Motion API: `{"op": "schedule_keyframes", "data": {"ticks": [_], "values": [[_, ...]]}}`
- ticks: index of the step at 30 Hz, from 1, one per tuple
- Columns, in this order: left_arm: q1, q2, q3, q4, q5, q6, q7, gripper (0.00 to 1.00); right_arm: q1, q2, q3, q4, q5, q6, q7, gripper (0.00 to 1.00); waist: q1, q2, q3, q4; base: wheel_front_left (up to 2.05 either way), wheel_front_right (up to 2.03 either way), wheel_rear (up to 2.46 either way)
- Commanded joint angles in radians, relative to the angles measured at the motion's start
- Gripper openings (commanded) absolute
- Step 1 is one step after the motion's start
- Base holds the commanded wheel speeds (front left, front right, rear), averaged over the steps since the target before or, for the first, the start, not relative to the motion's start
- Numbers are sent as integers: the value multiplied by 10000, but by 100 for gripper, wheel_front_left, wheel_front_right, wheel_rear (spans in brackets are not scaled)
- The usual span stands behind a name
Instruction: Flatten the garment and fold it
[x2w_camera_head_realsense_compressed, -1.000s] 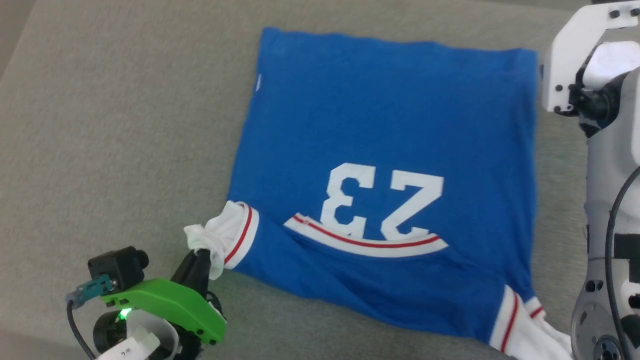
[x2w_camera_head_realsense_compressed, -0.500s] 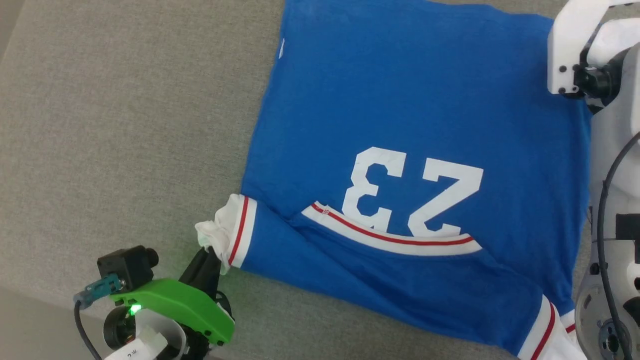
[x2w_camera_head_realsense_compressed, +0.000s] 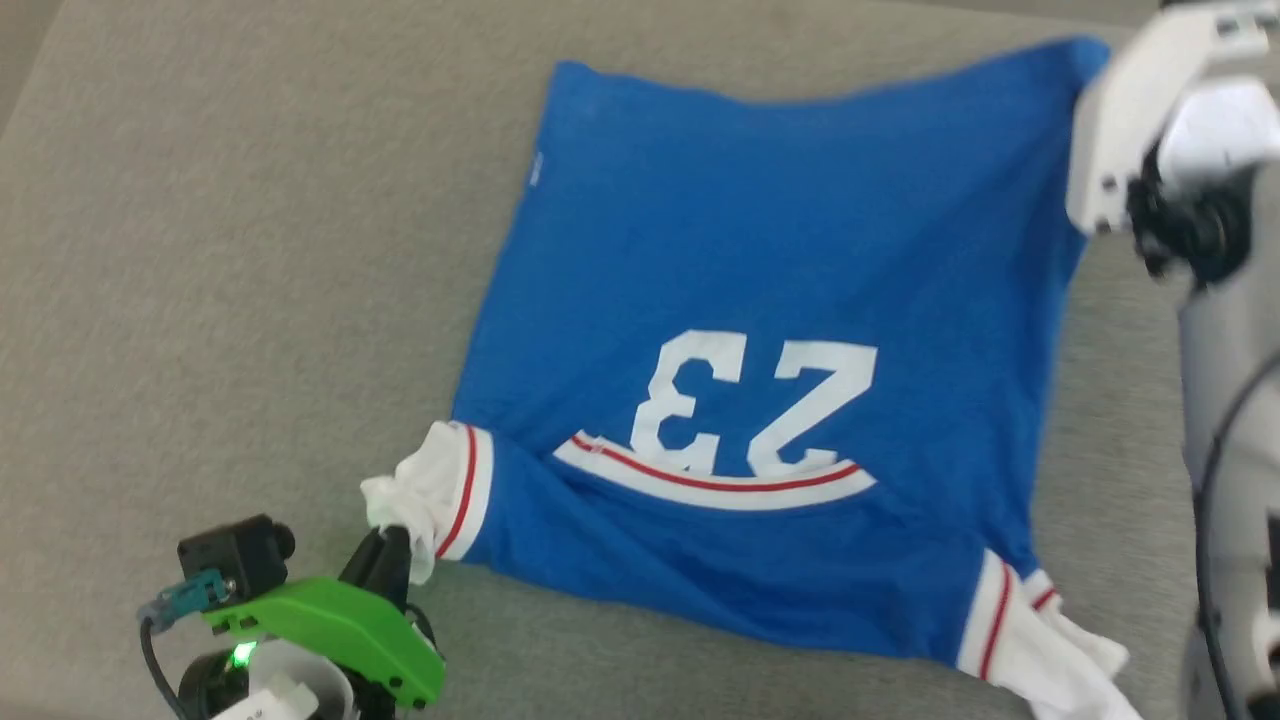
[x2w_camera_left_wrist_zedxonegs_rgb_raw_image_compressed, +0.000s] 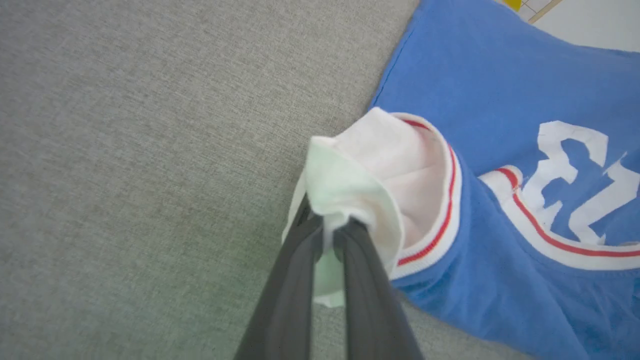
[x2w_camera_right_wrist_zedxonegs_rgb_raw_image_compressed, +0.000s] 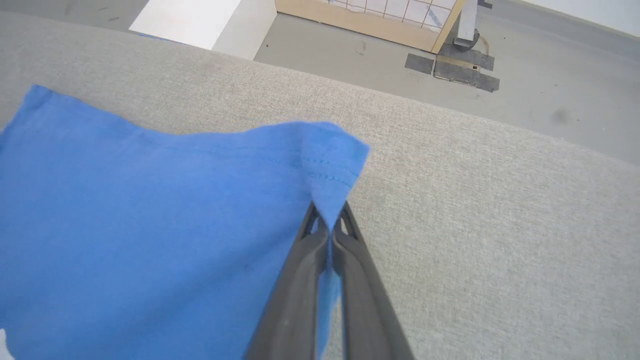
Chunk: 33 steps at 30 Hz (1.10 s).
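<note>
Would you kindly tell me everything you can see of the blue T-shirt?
The T-shirt is soft royal-blue cloth with white short sleeves edged by a red stripe, a white-and-red neckline and a white 23. It lies spread, somewhat creased, on the grey fabric surface, neckline towards the robot, hem on the far side. The left pincer is shut on its bunched white sleeve; the right pincer is shut on a far hem corner, which is drawn up to a point. The other sleeve lies crumpled.

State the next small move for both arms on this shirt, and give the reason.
Probably pull the left gripper and right gripper slightly apart, diagonally: the left is shut on the white sleeve, the right on the far blue hem corner, and the garment shows slack folds by the neckline.
</note>
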Motion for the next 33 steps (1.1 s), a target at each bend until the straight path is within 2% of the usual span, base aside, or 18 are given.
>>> {"op": "schedule_keyframes", "data": {"ticks": [1,6,9,13,15,20,21,22,23,26,31,33], "values": [[150,66,32,26,11,57,26,0,638,-268,81,-398,322,-13,8,0,0,0,-1297,-1271,0,0,0],[477,149,85,185,-14,167,56,0,3471,-923,412,-2743,1442,-13,673,0,0,0,-2009,-1958,0,0,0],[605,193,109,325,-9,200,35,0,5480,-969,206,-4202,1857,-13,1248,0,0,0,-2233,-2189,0,0,0],[678,236,158,474,-29,199,-18,0,7706,-534,-138,-5546,2193,-13,1885,0,0,0,-2316,-2348,0,0,0],[711,273,189,556,-39,194,-39,0,8863,-84,-182,-5981,2389,-13,2265,0,0,0,-2337,-2392,0,0,0],[744,308,248,715,-82,186,-90,0,10590,634,-160,-6152,3022,-13,2570,0,0,0,-2419,-2419,0,0,0],[762,314,258,741,-94,183,-101,0,10752,714,-172,-6143,3251,-13,2455,10,0,0,-2445,-2430,0,0,0],[779,320,265,762,-101,183,-109,0,10826,757,-194,-6153,3425,-13,2310,49,0,0,-2464,-2440,0,0,0],[803,328,272,791,-111,185,-111,0,10863,788,-212,-6180,3580,-13,2102,100,0,0,-2501,-2456,0,0,0],[848,350,277,829,-124,194,-110,0,10669,826,-426,-6389,3916,-13,1379,100,0,0,-2561,-2480,0,0,0],[827,384,267,840,-118,188,-125,0,9339,842,-798,-6945,4192,-13,-932,100,0,0,-2553,-2457,0,0,0],[749,387,220,839,-95,161,-120,0,8703,844,-717,-6914,4171,-13,-1463,100,0,0,-2455,-2376,0,0,0]]}}
